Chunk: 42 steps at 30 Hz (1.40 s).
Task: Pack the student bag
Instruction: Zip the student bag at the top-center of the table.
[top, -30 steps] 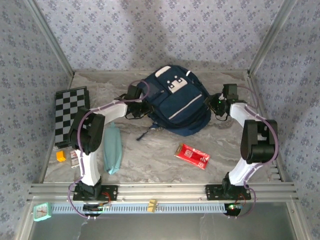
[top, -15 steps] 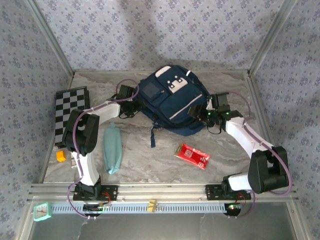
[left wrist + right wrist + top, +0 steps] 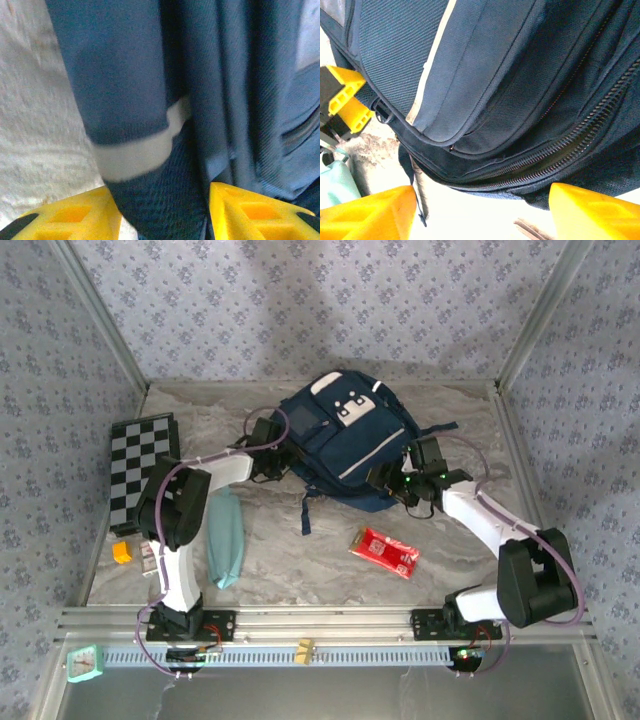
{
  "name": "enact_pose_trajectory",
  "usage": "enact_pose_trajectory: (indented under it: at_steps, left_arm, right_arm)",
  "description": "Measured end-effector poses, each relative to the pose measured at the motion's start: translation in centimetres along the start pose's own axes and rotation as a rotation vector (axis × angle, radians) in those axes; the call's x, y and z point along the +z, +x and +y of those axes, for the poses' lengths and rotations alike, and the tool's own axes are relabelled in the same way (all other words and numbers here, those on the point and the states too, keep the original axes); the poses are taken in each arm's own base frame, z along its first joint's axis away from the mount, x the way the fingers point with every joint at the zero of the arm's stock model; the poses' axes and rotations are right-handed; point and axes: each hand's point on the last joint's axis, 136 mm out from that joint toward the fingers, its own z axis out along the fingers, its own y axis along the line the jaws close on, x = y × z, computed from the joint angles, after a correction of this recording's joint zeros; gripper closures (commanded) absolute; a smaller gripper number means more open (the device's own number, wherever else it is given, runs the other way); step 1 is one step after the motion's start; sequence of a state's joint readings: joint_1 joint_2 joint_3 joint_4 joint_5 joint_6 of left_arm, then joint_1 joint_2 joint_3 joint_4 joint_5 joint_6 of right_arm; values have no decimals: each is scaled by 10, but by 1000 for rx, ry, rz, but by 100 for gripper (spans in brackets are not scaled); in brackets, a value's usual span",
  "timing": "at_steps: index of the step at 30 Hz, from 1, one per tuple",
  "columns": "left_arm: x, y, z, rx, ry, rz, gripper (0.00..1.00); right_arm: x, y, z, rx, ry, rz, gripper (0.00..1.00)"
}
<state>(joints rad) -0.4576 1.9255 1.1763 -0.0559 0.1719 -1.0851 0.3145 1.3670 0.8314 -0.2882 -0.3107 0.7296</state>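
Observation:
The student bag (image 3: 345,445), navy blue with a white panel and a white stripe, lies at the back middle of the table. My left gripper (image 3: 275,464) is pushed against its left side. A thick navy fold with a white band (image 3: 150,165) fills the gap between the yellow fingers (image 3: 75,215), which stand apart. My right gripper (image 3: 385,480) is at the bag's near right edge. Its fingers (image 3: 370,212) stand wide open, with the zippered rim (image 3: 560,145) just beyond them and bare table between them.
A checkerboard (image 3: 143,465) lies at the far left. A teal pouch (image 3: 225,537) lies in front of the left arm, and a red packet (image 3: 384,551) lies near the front middle. Small items (image 3: 121,552) sit by the left edge. A bag strap (image 3: 307,512) trails forward.
The right gripper swung from the bag's right side round to its near right edge and opened wider. The left gripper stayed at the bag's left side and opened. The loose strap now points straight forward.

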Motion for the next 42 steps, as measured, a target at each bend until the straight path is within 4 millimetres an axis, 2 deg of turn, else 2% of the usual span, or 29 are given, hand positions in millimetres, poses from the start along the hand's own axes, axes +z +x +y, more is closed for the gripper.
enact_pose_trajectory:
  at_steps: [3, 8, 10, 13, 18, 21, 25, 28, 31, 33, 37, 42]
  left_arm:
    - [6, 11, 2, -14, -12, 15, 60]
    - [9, 11, 1, -43, -2, 12, 79]
    - [9, 10, -2, -52, 8, 7, 89]
    - [7, 10, -5, -57, 13, 4, 99]
    - [-3, 11, -10, -88, 34, -2, 100]
    - [-15, 14, -20, -107, 58, -6, 100]
    - [-34, 17, -41, -112, 111, -16, 100]
    - [-44, 21, -52, -107, 134, -16, 100]
    - [-46, 27, -58, -105, 138, -7, 100]
    - [-45, 33, -60, -104, 138, 1, 100]
    - [-46, 40, -62, -98, 134, 6, 100]
    - [-57, 44, -65, -96, 151, 4, 100]
  right_arm:
    - [6, 0, -2, 8, 5, 7, 28]
    - [10, 2, -6, 8, 24, 11, 28]
    - [9, 1, -7, -1, 38, 8, 28]
    - [6, 0, -11, -15, 67, 2, 28]
    - [-10, 0, -4, -60, 111, -27, 28]
    - [-20, 6, 17, -126, 124, -54, 28]
    - [-26, 21, 54, -197, 112, -82, 31]
    - [-25, 36, 78, -231, 101, -88, 31]
    - [-13, 52, 98, -262, 77, -75, 34]
    - [-1, 57, 101, -259, 82, -59, 36]
    - [23, 56, 91, -236, 110, -40, 38]
    - [37, 45, 76, -225, 125, -41, 41]
